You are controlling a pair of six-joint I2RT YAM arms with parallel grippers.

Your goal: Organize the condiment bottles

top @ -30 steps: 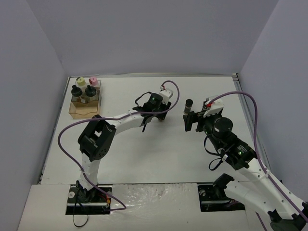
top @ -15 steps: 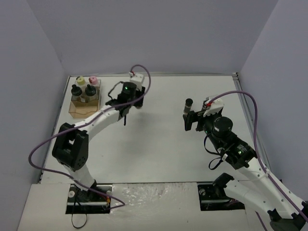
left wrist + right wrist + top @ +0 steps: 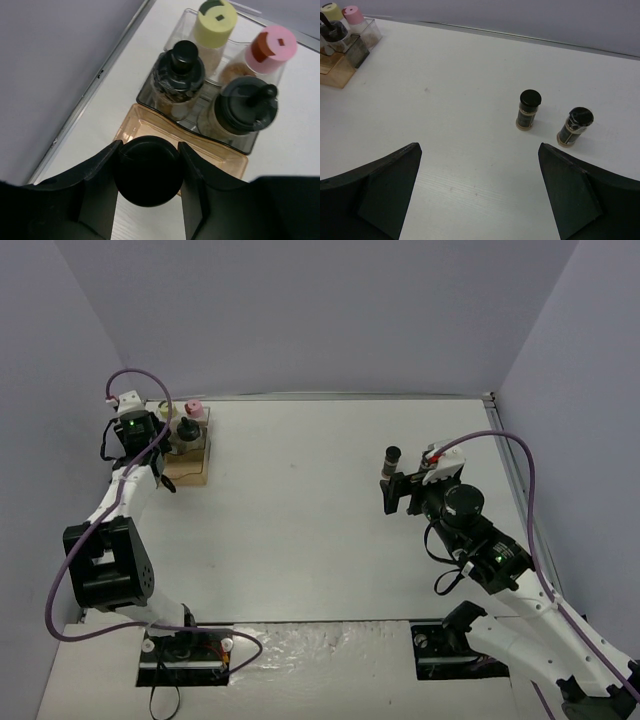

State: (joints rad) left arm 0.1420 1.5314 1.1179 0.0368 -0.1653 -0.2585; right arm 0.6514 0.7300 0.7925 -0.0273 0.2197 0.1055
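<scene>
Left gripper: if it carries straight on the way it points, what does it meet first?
Probably the rack's amber front compartment, right beyond the black-capped jar clamped in its jaws, though depth is unclear.

Top view looks down on whole worktop (image 3: 300, 530); left wrist close over rack (image 3: 220, 154); right wrist sees it afar.

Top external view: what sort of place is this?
Probably a robot test cell: plain walls box in a white table, with left arm and right arm bolted at its near edge.
</scene>
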